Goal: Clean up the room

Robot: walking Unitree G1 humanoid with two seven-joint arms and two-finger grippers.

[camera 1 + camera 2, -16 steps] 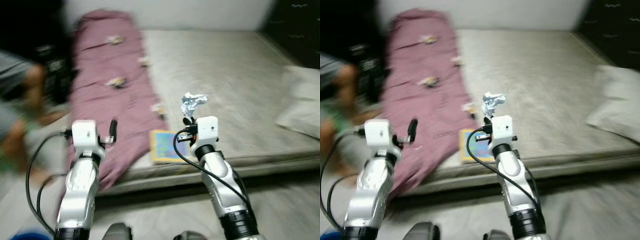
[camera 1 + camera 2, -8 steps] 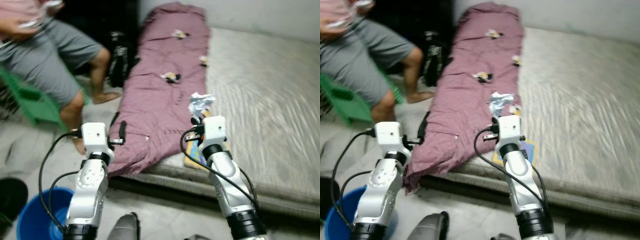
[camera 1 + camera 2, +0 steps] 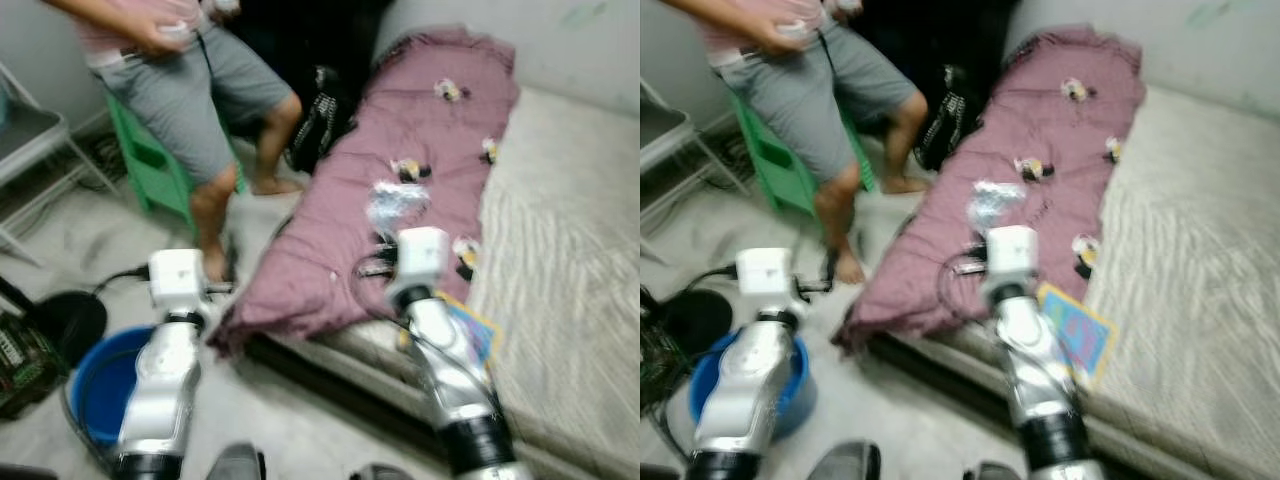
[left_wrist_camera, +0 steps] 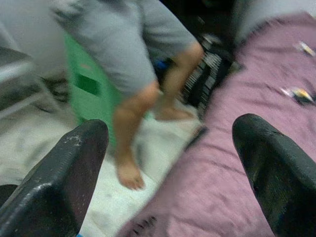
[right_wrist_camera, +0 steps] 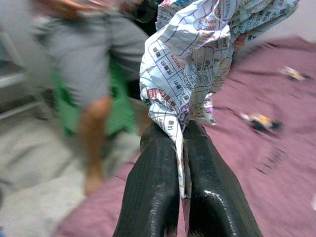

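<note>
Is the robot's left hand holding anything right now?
No, the left gripper has its two black fingers spread wide apart with nothing between them.

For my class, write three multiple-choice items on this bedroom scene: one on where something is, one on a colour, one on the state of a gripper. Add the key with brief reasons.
1. Where is the blue bucket?
A. on the mattress
B. on the floor under the left arm
C. on the green stool

2. What colour is the blanket?
A. purple
B. yellow
C. white

3. The right gripper is
A. wide open
B. shut on nothing
C. shut on crumpled paper

Key: B, it stands on the floor below that arm; A, purple cloth along the mattress; C, fingers pinch the paper.
</note>
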